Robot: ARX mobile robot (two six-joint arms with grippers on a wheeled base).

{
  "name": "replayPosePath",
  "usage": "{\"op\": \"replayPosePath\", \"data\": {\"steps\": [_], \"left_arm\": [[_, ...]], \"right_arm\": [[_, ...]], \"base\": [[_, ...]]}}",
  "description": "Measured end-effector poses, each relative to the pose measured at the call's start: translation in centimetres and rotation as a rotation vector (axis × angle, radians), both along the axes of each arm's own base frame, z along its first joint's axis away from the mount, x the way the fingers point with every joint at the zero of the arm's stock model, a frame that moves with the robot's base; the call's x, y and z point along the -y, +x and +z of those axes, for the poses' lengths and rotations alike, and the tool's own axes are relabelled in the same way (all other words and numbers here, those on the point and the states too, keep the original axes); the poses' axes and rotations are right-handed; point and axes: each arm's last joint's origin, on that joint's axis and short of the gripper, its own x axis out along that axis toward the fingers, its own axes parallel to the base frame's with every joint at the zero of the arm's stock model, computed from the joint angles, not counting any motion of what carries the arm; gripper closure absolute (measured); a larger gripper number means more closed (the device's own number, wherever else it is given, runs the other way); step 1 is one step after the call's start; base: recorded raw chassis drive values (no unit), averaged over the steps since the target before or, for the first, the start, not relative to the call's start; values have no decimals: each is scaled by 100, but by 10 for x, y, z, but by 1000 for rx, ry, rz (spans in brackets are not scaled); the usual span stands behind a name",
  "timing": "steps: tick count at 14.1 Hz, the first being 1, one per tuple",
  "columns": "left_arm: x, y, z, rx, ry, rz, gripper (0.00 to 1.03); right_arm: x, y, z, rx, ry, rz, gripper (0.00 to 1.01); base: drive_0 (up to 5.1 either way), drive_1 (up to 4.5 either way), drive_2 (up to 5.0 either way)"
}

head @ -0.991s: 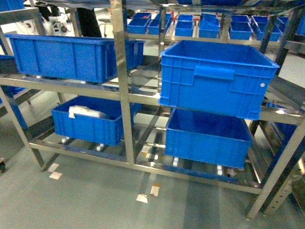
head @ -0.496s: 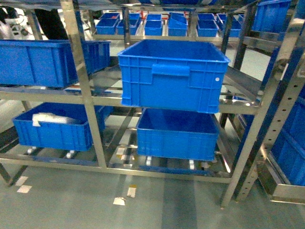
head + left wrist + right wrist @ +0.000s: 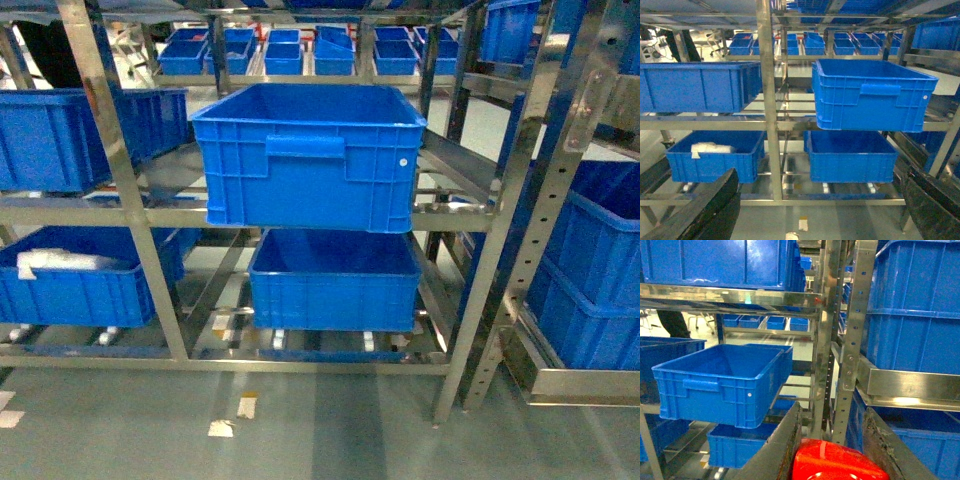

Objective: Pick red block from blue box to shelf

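Compared with half a second back, view's swung right: big crate [image 3: 308,155] on the shelf [image 3: 100,150] now sits left of centre instead of right of it, and the far-right rack's crates [image 3: 590,270] show much more. Right gripper [image 3: 832,452] clamped on the red block [image 3: 837,465], fingers [image 3: 782,450] snug against both sides, out in front of the shelf's right posts. Left gripper [image 3: 815,210] spread wide with nothing in it, fingers [image 3: 705,210] at the bottom corners.
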Motion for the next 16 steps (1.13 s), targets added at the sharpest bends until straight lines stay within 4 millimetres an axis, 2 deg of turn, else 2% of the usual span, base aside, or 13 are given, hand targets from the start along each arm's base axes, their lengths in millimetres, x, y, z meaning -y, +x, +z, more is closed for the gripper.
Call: {"op": "replayPosePath", "data": {"steps": [3,10,16], "left_arm": [[0,0,0,3,0,0,5],[0,0,0,0,0,0,5],[0,0,0,-1,0,0,5]], "right_arm": [[0,-1,1,6,-1,0,73],[0,-1,0,3,0,0,73],[0,0,0,0,0,0,73]], "base": [[-1,70,-71],[1,427,-426],[0,0,0]]}}
